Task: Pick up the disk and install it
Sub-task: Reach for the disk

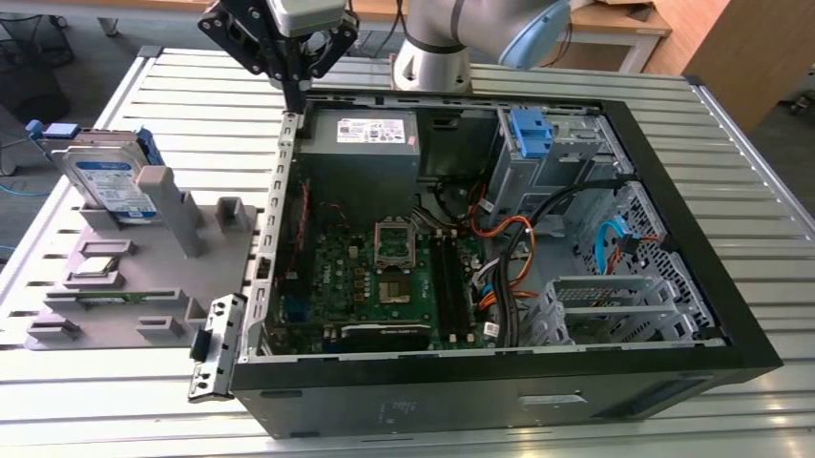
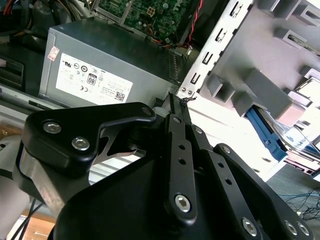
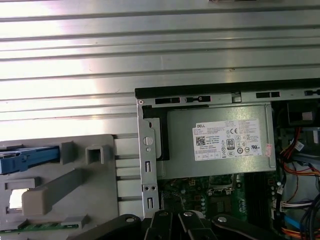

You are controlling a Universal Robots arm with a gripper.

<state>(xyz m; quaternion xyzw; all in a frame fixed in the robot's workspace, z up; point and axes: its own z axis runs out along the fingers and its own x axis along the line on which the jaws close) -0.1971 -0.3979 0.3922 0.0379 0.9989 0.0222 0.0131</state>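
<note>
**Open computer case and parts fixture on the slatted metal bench (image 1: 114, 410).**

The computer case (image 1: 510, 405) is laid on its side with the cover off. Inside it are seen:
- the grey power-supply box (image 1: 363, 143) with a white sticker, in the corner nearest the arm;
- the green motherboard (image 1: 382, 277) below it;
- a bundle of orange and black cables (image 1: 503, 229);
- a bare blue bracket (image 1: 529, 129) seated in the drive bay at the far corner;
- a perforated metal cage (image 1: 612, 305) toward the exterior view's right.

A grey fixture (image 1: 210, 272) lies beside the case at the exterior view's left. The disk (image 1: 109, 181) is held in it on edge, label outward. Its blue frame is slotted in behind a grey post at the far end. Small silver and green parts lie in the nearer recesses and cannot be identified.

In the second wrist view the disk (image 2: 280, 140) is seen edge-on beyond the fixture's posts. In the first wrist view its blue frame (image 3: 25, 157) is seen.

The hand (image 1: 293, 100) is poised just above the case's perforated side rail, at the corner beside the power-supply box. It is well apart from the disk. Contact with the rail cannot be determined.

In the second wrist view the hand (image 2: 179, 100) is shown with its fingers brought together. Nothing is gripped between them.
</note>
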